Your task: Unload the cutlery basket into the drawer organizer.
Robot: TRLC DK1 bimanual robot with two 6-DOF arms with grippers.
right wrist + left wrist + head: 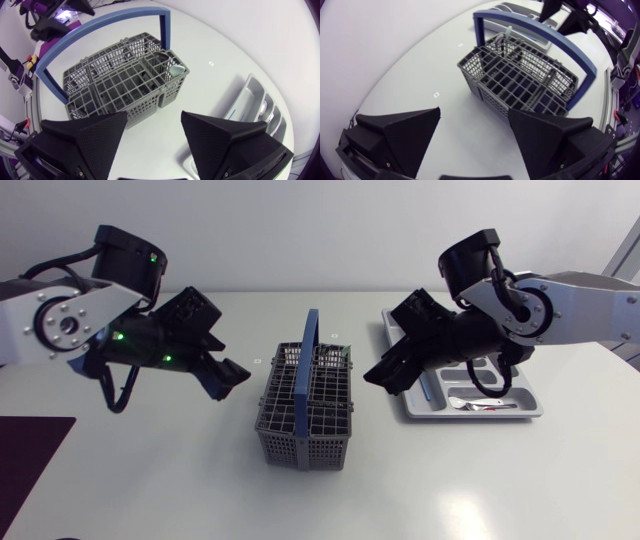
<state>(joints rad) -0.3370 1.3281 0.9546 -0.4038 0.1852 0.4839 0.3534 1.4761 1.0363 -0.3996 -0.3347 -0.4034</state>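
Partly, a silver spoon point(470, 402) is stowed in the grey plastic organizer point(532, 414); the grey lattice basket point(300, 444) is not emptied; both arms' jaws are held apart.

Table point(150, 480): white, matte, plain top. Far edge runs straight across the head view; the right-hand corner curves round.

Small square marks point(257, 362) on the surface, pale with dark centres. Two are visible from above, well apart, and they also show in the wrist views.

Dark purple patch point(30, 455) at the near left corner, straight-edged. Cannot tell whether it is a mat on the top or something past the edge.

Light: even and diffuse, from overhead. Shadows on the top are soft, short and grey, with no hard edges. Faint sheen, with a bright glare spot at the near right.
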